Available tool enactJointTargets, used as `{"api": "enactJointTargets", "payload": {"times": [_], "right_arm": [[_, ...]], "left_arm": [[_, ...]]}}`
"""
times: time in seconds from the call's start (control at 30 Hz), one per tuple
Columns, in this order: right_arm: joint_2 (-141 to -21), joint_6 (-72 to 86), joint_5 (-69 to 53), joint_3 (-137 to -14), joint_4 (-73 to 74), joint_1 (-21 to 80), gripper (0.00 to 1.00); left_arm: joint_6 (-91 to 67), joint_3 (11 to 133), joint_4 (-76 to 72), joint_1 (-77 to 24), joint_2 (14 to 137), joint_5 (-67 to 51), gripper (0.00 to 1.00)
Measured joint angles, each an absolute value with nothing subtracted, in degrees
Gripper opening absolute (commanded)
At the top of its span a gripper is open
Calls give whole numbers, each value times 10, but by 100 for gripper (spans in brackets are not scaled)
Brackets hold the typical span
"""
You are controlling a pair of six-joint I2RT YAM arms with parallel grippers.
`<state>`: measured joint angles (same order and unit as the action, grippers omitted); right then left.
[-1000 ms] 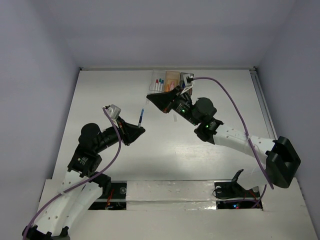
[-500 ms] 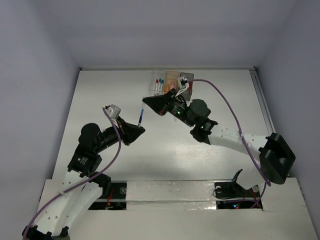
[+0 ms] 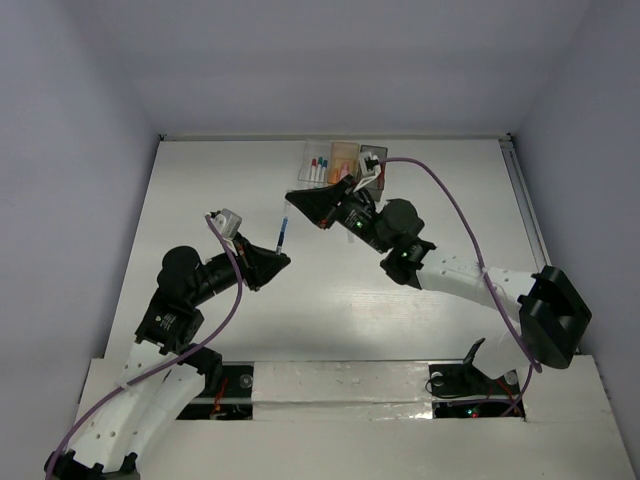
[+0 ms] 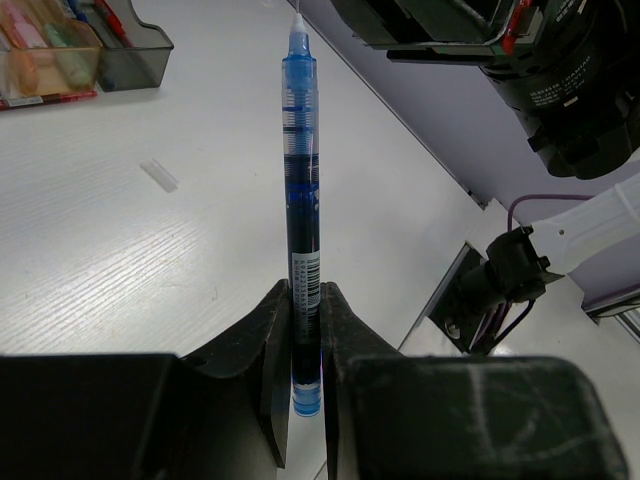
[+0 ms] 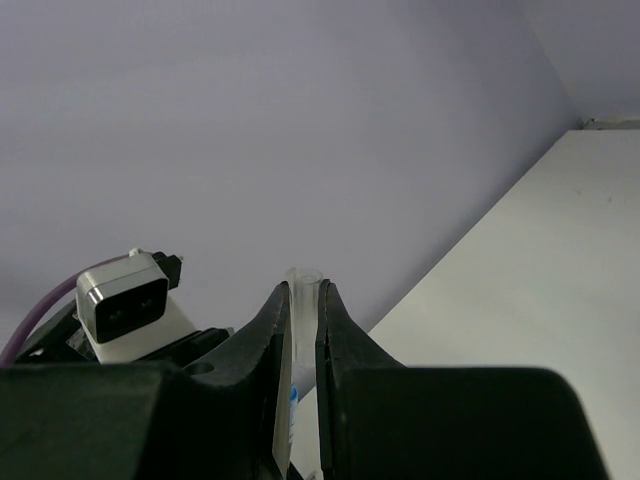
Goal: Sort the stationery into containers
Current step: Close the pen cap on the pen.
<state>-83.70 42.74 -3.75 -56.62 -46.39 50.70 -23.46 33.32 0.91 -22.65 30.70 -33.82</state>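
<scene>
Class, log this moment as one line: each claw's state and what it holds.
left claw: shut on blue pen | right claw: shut on clear cap | bins: just beyond right claw

From my seat, the pen [image 4: 302,200] reads as glossy, see-through blue plastic, with a white paper-looking label stuck round its barrel. The left gripper [image 4: 304,300] and right gripper [image 5: 303,305] both look like matt black plastic, faintly grainy. The tube [image 5: 303,283] is clear, smooth plastic. The table [image 4: 110,270] is white and matt, with a fine wood-like grain. The orange bin [image 4: 42,65] and grey bin [image 4: 140,42] are shiny translucent plastic. The cable [image 5: 35,310] has a smooth purple sheath.
</scene>
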Motion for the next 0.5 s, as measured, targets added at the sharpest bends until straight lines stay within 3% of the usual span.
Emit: {"api": "enactJointTargets", "payload": {"times": [0.5], "right_arm": [[-829, 436, -34, -560, -472, 507, 0]], "left_arm": [[-235, 333, 10, -227, 313, -337, 0]]}}
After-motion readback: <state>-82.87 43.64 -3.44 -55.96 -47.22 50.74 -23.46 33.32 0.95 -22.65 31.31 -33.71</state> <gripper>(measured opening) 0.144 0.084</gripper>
